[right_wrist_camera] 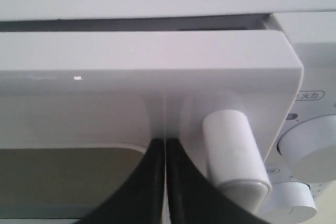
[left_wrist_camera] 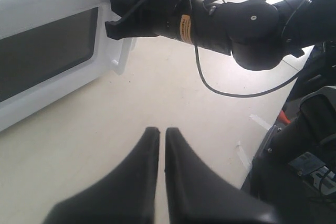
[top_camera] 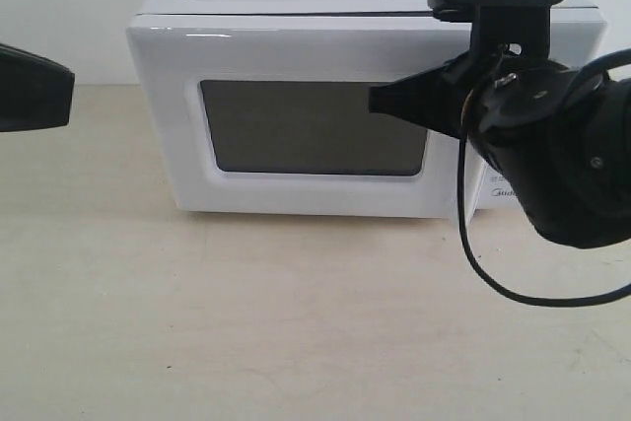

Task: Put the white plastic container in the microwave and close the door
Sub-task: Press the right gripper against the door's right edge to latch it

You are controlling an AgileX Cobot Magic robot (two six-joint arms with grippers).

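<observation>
The white microwave [top_camera: 296, 36] stands at the back of the table. Its door [top_camera: 187, 145], with a dark window [top_camera: 311, 125], is still slightly ajar. My right gripper [top_camera: 375, 99] is shut with nothing in it. In the right wrist view its tips [right_wrist_camera: 165, 142] press against the door's white frame, just beside the vertical bar handle [right_wrist_camera: 233, 150]. My left gripper [left_wrist_camera: 158, 129] is shut and empty, hovering over bare table at the left [top_camera: 59, 91], apart from the microwave. The white plastic container is hidden from every view.
Two round dials [right_wrist_camera: 310, 148] sit beside the handle. A black cable [top_camera: 493, 273] loops down from my right arm over the tabletop [top_camera: 246, 322]. Dark equipment [left_wrist_camera: 304, 145] stands off the table's edge in the left wrist view.
</observation>
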